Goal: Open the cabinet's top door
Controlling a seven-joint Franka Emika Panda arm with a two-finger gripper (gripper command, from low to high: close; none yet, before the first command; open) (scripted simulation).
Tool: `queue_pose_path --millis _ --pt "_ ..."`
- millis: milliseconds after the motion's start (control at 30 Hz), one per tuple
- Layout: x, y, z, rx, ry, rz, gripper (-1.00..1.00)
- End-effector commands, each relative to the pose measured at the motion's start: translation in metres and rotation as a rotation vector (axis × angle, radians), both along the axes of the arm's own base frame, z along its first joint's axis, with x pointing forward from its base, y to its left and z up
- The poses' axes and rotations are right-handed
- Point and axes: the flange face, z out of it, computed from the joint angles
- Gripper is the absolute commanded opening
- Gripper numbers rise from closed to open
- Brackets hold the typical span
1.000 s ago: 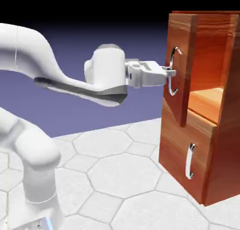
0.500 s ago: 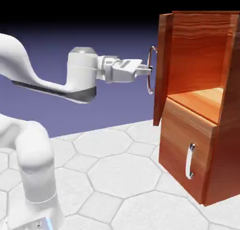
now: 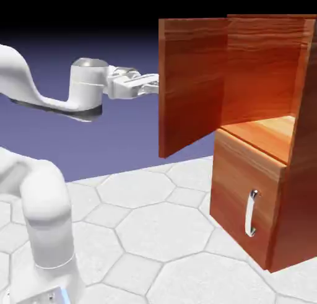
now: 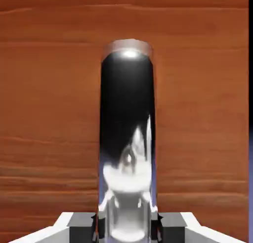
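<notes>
The top door has swung out a lot more than a sec ago. Before, it was about half open, w/ its thin edge facing the exterior view. Now it stands wide, and we see its inner wood face. The arm has pulled back toward the exterior view's left, taking the door w/ it.

The gripper is shut tight on the handle. In the hand view the shiny silver bar fills the middle, right between the two grey finger tips. In the exterior view the handle is hidden behind the door.

I think the job is nearly done, maybe done. The upper space in the cabinet is open and its shelf shows.

The door hangs at the cabinet's upper left in the exterior view, hinged at its right side. It stands upright, so its long side runs up & down. Its free edge points to the exterior view's left, by the gripper. The lower panel is shut.
</notes>
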Motion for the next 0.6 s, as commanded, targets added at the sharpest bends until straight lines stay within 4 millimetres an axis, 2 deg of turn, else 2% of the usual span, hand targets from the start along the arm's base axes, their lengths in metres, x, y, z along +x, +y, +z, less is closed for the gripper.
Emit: queue_pose_path --millis 0,300,567 --pt "0.0 0.008 0.0 0.0 0.0 -0.029 -1.0" --pt "0.012 0.077 0.0 0.0 0.0 -0.26 -1.0" --pt "0.027 0.117 0.0 0.0 0.0 -0.4 -1.0"
